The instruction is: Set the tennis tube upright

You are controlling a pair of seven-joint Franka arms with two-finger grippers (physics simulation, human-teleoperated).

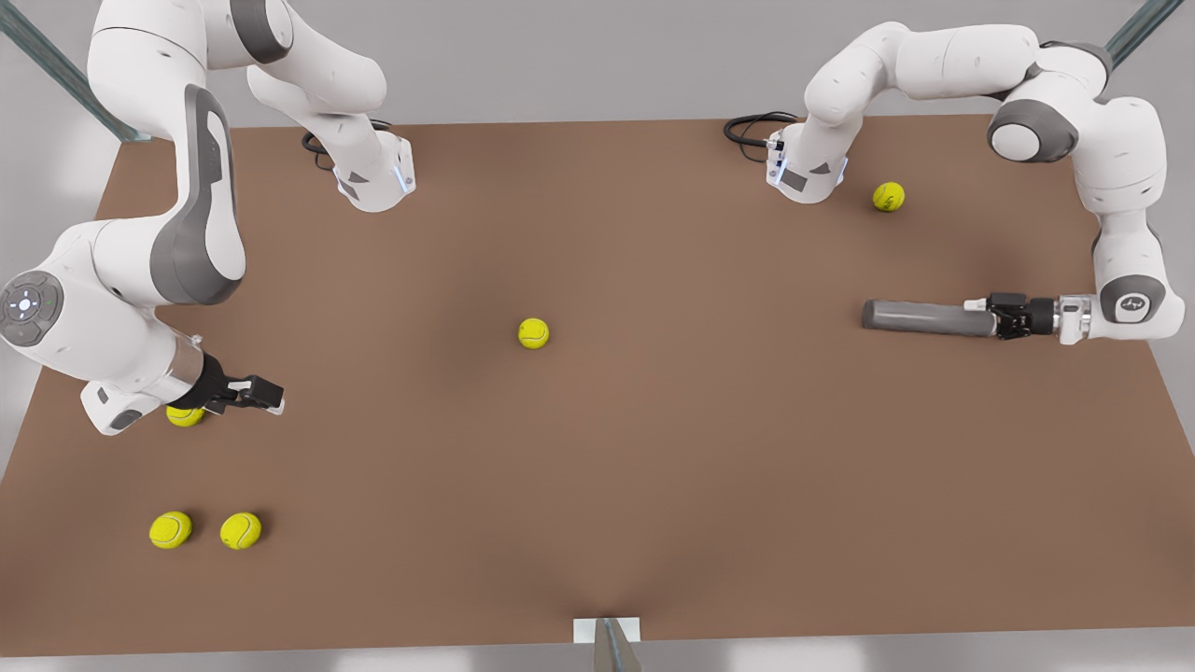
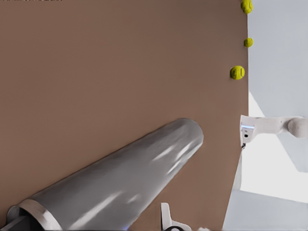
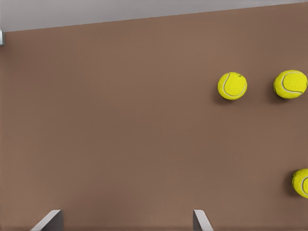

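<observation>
The tennis tube [image 1: 924, 317], a plain grey cylinder, is horizontal near the table's edge on the front view's right. Its free end points toward the table's middle. My left gripper [image 1: 1001, 317] is shut on the tube's end nearest the arm. In the left wrist view the tennis tube [image 2: 125, 187] runs away from the camera, its silver rim [image 2: 36, 214] by the fingers. I cannot tell whether it rests on the table. My right gripper [image 1: 266, 394] waits low on the front view's left, open with nothing between its fingers [image 3: 202, 221].
Several yellow-green tennis balls lie on the brown table [image 1: 597, 467]: one in the middle [image 1: 533, 333], one by the far arm base [image 1: 888, 196], one beside the right gripper [image 1: 185, 415], and two near the front corner [image 1: 170, 529] [image 1: 241, 530].
</observation>
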